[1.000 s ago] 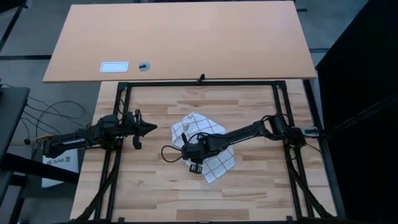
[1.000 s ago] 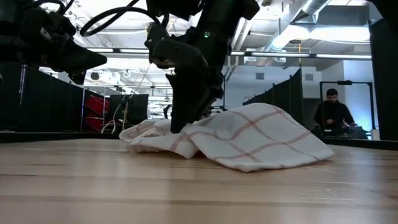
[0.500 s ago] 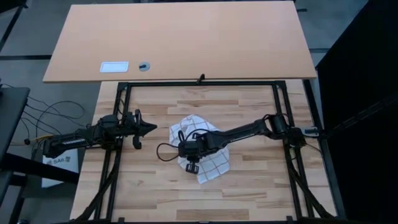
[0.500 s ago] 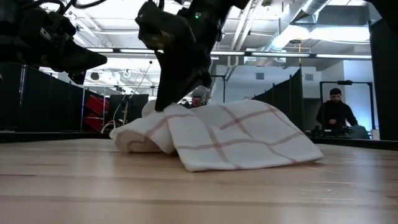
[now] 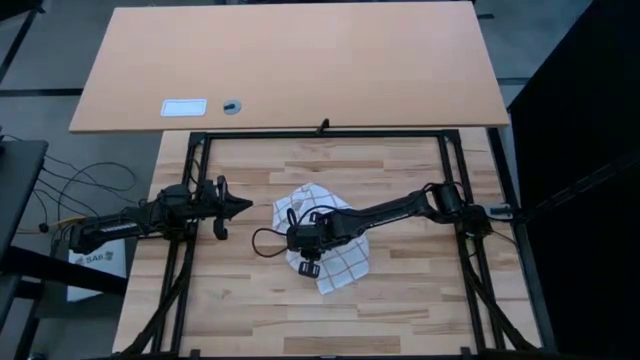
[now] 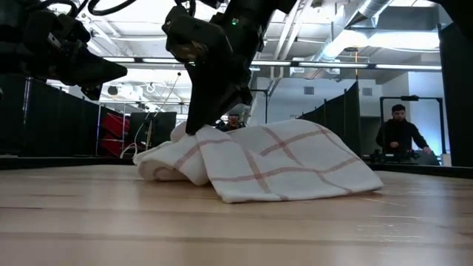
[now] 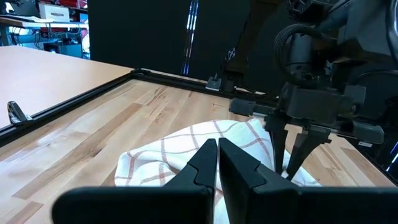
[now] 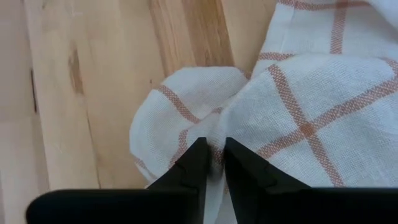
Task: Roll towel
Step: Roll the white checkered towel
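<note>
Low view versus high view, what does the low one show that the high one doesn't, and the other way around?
Only the low view shows the room behind: a person standing at right, ceiling lights, and the bunched side profile of the white cloth towel with reddish-brown grid lines.

Only the high view shows the larger plain tan tabletop beyond the wooden table, with a white card on it, and the left gripper shut, parked apart from the towel.

Both show the right gripper down on the towel, pinching a fold of it.
</note>
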Robot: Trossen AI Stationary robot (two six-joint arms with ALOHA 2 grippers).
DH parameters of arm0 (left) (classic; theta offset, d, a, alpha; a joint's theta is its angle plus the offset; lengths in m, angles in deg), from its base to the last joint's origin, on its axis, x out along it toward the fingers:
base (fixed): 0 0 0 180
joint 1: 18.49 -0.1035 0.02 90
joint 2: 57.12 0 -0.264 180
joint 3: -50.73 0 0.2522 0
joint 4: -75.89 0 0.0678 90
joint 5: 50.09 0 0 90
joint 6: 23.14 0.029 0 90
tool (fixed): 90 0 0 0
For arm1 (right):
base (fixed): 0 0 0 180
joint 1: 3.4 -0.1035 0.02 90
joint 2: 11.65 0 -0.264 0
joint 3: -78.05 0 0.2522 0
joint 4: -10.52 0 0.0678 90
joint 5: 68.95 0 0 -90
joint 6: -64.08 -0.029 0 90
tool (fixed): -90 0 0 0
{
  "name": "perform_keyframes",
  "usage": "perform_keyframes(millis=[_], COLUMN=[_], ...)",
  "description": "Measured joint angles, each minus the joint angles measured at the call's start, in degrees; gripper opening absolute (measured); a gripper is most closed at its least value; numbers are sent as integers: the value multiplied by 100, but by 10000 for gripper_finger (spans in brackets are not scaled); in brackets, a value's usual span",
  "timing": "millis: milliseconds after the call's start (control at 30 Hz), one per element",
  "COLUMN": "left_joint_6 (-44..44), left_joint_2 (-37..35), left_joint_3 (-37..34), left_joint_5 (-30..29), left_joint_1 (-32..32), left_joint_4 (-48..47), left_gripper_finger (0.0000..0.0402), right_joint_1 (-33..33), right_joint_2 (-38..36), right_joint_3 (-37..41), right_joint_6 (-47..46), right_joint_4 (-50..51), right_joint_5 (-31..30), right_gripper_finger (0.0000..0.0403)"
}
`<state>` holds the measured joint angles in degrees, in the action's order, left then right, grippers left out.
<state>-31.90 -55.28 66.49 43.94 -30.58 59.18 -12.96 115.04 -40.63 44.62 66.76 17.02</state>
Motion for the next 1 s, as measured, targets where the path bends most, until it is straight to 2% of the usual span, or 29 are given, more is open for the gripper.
perform_keyframes(millis=[733, 867, 1000], left_joint_6=[-91, -91, -91], left_joint_2=[0, 0, 2], left_joint_3=[0, 0, 0], left_joint_5=[0, 0, -2], left_joint_1=[0, 1, 0], left_joint_4=[-12, -15, -15], left_gripper_finger=[0, 0, 0], right_joint_1=[190, 201, 200], right_joint_2=[0, 2, 19], right_joint_3=[5, 101, 153], right_joint_6=[-109, -110, -105], right_joint_4=[-197, -194, -110], right_joint_5=[15, 369, 398], right_gripper_finger=[50, 19, 3])
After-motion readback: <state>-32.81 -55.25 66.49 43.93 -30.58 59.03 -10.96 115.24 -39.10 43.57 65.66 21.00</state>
